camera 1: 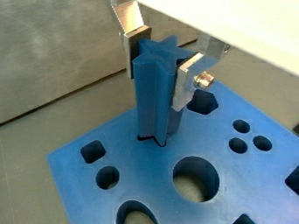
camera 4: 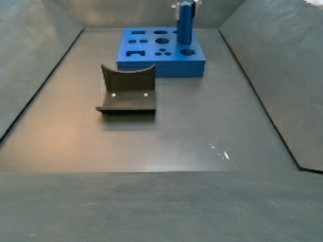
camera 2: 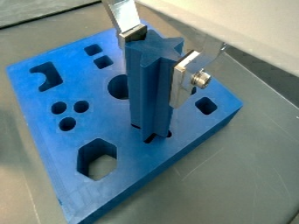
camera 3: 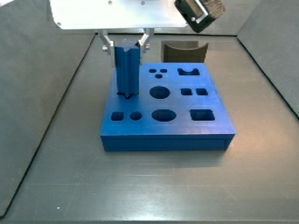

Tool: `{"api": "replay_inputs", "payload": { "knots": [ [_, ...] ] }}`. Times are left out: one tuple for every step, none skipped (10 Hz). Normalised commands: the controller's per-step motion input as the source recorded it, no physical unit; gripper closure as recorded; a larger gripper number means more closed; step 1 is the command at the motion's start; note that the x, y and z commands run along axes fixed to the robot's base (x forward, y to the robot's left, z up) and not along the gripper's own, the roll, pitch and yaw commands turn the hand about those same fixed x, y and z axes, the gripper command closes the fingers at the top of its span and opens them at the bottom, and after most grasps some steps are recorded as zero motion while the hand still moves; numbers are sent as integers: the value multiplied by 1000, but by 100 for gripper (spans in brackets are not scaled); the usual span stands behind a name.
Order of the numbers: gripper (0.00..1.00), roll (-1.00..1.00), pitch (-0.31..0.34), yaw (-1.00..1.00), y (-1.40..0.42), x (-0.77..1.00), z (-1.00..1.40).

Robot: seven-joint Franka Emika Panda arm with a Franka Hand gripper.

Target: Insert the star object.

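The star object point(camera 1: 155, 96) is a tall blue ridged peg held upright over the blue holed block point(camera 1: 251, 179). Its lower end is just over a hole near one edge of the block. My gripper point(camera 1: 160, 66) straddles the peg's upper part, with the silver fingers point(camera 1: 184, 80) against opposite sides of it. The same shows in the second wrist view: the gripper point(camera 2: 158, 59), the peg point(camera 2: 149, 96) and the block point(camera 2: 187, 131). In both side views the peg point(camera 3: 126, 70) point(camera 4: 184, 26) is over the block point(camera 3: 163, 140) point(camera 4: 158, 66) under the gripper point(camera 3: 125, 44) point(camera 4: 184, 6).
A dark grey curved piece point(camera 3: 184, 51) point(camera 4: 127, 90) lies on the floor apart from the block. The block carries several other shaped holes. Sloping grey walls surround the dark floor.
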Motion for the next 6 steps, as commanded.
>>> {"api": "replay_inputs", "payload": {
  "knots": [
    [100, 0, -1, 314, 0, 0, -394],
    [100, 0, -4, 306, 0, 0, -411],
    [100, 6, -13, 306, 0, 0, -417],
    [100, -3, -13, 169, -17, 0, -406],
    [100, -47, -14, 6, -23, 40, -443],
    [100, 0, -17, 0, -11, 66, -491]
  ]
}}
